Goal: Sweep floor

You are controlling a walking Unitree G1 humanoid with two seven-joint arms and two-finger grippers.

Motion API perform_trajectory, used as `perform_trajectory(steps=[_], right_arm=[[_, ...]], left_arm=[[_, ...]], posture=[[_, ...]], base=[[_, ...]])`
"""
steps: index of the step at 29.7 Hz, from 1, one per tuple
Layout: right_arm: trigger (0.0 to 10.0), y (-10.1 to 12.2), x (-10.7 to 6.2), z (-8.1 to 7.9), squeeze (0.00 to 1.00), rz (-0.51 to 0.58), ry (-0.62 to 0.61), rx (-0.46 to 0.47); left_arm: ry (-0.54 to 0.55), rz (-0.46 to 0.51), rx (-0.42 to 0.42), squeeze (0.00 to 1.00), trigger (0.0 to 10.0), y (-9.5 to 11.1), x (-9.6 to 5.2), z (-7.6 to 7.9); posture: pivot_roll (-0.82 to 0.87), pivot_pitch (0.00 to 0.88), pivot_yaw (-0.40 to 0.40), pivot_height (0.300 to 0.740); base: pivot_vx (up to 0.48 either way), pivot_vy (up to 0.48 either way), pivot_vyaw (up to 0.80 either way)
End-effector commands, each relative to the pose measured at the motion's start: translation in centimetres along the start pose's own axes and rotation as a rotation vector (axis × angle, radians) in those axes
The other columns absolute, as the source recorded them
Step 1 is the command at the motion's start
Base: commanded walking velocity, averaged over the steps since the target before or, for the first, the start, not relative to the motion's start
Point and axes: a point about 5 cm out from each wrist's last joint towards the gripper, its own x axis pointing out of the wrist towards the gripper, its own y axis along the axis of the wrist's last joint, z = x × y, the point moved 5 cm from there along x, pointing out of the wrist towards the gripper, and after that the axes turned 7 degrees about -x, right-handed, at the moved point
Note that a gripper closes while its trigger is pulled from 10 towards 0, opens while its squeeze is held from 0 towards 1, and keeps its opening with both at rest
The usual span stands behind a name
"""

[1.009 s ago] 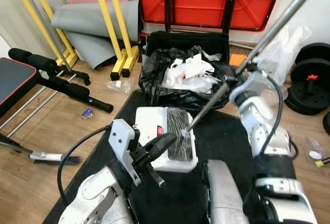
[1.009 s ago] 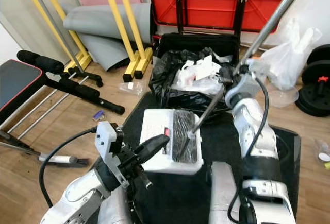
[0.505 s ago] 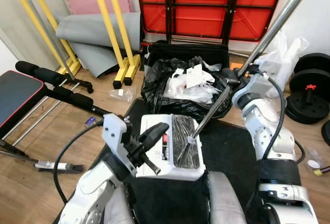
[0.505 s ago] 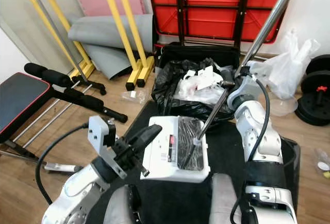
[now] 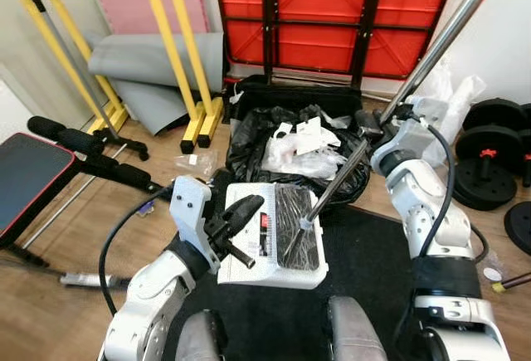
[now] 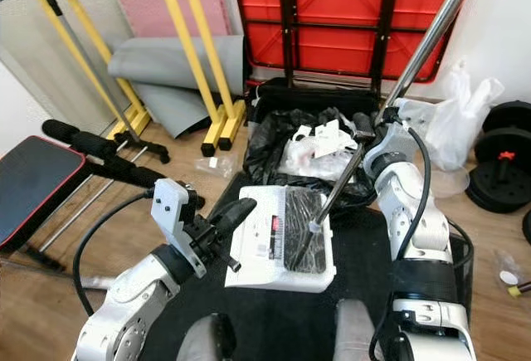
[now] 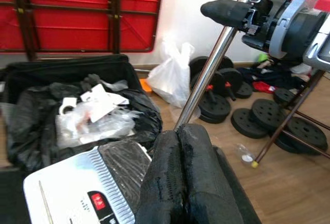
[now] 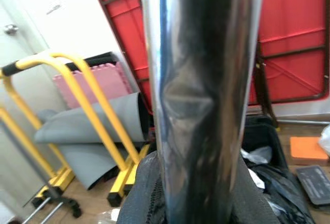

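Evidently emptying: right gripper (image 6: 375, 133), clamped on the long silver dustpan pole (image 5: 431, 56), should shake gently the white plastic dustpan (image 5: 249, 249), held by that pole, the pressed-together left gripper (image 5: 242, 216) being empty.

Shiny metal dustpan pole (image 8: 198, 95) close up, black hand fingers (image 8: 142, 203) clasped around it, yellow frame (image 8: 87, 105), red panel (image 8: 294, 44) behind.

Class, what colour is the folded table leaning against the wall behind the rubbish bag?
Red, with a dark frame: the folded table shows best in the right eye view.

one white dustpan (image 5: 271, 236), one dustpan pole (image 5: 431, 52), one black bag (image 5: 249, 137)
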Motion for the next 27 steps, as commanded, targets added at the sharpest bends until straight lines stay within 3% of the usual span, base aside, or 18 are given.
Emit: perform_trajectory(steps=[1, 16, 27], right_arm=[[10.0, 1.7, 0.2, -0.6, 0.0, 0.06, 0.023, 0.007], [10.0, 1.8, 0.4, -0.4, 0.0, 0.068, 0.016, 0.004], [10.0, 1.5, 0.5, -0.4, 0.0, 0.061, 0.015, 0.002]], left_arm=[[0.278, 0.029, -0.006, 0.0, 10.0, 0.0, -0.6, -3.0], [0.298, 0.045, 0.057, 0.0, 10.0, 0.3, -0.6, -3.8], [0.319, 0.047, 0.057, 0.0, 10.0, 0.2, -1.0, -4.3]], posture=[[-0.18, 0.0, -0.007, 0.686], [-0.18, 0.0, -0.003, 0.74], [-0.18, 0.0, 0.0, 0.74]], base=[[0.0, 0.0, 0.0], [0.0, 0.0, 0.0], [0.0, 0.0, 0.0]])
